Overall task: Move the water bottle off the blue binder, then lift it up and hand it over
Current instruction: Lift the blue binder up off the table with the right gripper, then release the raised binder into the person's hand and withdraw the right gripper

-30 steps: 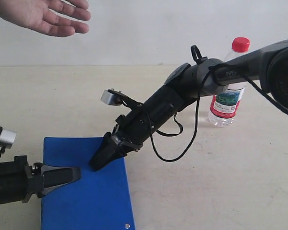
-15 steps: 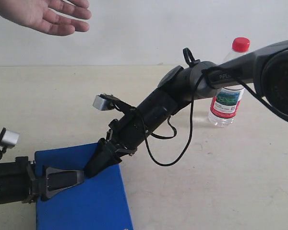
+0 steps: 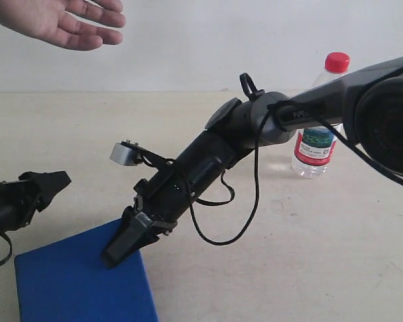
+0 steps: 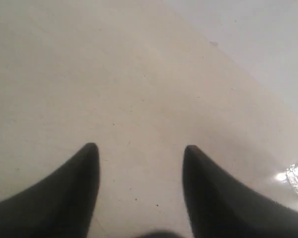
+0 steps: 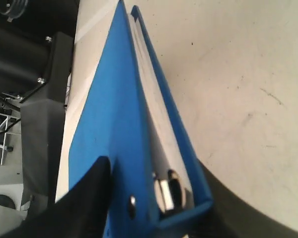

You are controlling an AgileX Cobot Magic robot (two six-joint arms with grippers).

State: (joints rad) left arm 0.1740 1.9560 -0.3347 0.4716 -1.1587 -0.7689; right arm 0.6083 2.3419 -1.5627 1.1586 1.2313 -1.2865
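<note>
The water bottle (image 3: 318, 134), clear with a red cap, stands upright on the table at the back right, off the blue binder (image 3: 74, 282). A sliver of the bottle (image 4: 297, 174) shows at the edge of the left wrist view. My right gripper (image 3: 121, 245) reaches across the middle and is closing on the binder's far right corner. In the right wrist view the gripper (image 5: 156, 166) has one finger on each side of the binder (image 5: 109, 109), by a silver rivet. My left gripper (image 3: 54, 181) hangs open at the far left, off the binder, over bare table (image 4: 139, 148).
A person's open hand (image 3: 60, 23) is held out, palm up, at the top left above the table. The beige table (image 3: 289, 268) runs back to a pale wall. The right arm's cable (image 3: 248, 201) loops below its forearm.
The right gripper has pulled the binder to the left and toward the front edge. The left gripper has come off the binder, drawn back to the left.
</note>
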